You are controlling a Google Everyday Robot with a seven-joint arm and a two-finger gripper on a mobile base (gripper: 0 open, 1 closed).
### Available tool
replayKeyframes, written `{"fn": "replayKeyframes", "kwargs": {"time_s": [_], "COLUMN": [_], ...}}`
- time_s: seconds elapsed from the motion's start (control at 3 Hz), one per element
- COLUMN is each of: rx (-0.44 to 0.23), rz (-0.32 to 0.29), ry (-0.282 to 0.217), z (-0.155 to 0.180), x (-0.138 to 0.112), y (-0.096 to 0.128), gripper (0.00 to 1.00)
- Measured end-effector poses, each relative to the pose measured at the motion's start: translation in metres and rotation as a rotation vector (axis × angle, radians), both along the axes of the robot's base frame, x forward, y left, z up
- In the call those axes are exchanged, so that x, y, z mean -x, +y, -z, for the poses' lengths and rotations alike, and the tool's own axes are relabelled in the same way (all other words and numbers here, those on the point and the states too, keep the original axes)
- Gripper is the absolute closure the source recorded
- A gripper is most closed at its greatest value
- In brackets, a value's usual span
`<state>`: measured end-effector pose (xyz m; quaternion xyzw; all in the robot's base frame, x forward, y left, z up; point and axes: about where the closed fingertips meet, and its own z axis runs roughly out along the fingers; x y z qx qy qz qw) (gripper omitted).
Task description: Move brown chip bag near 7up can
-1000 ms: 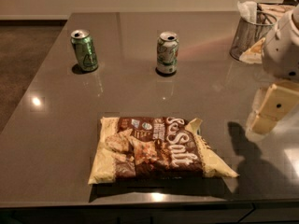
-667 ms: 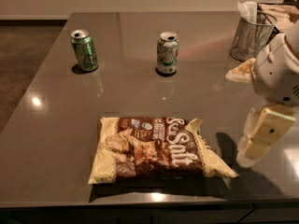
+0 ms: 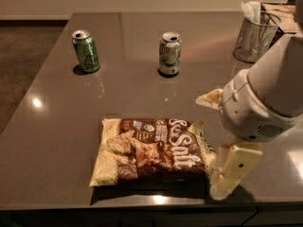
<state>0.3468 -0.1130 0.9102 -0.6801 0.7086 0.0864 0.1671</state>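
Picking out the gripper (image 3: pixel 222 183) low at the near edge of the counter (image 3: pixel 47 126), toward the right corner, poised just beside the right end of the brown chip bag (image 3: pixel 154 150); spread open. Finding the bag flat along the near edge, not lifted. Looking farther back, mid-counter: 7up can (image 3: pixel 169 53) upright, well apart. Judging grasp and whole carry yet to do.

Two cans are counted: 7up can (image 3: pixel 169 54), green can (image 3: pixel 86 51). One brown chip bag (image 3: pixel 151 150), one mesh holder (image 3: pixel 255 37) and one claw (image 3: pixel 226 176) at the bag's right end are seen.
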Motion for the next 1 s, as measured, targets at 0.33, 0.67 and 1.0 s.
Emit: {"fn": "replayKeyframes", "kwargs": {"time_s": [0.33,0.67,1.0], "rx": [-0.022,0.005,0.059], "rz": [-0.023,-0.03,-0.04], "ry": [0.001,-0.008,-0.008], "z": [0.018,0.038,0.051], "x": [-0.008,-0.019,-0.024], "y": [0.028,0.043,0.044], "gripper": [0.0,0.0,0.18]}}
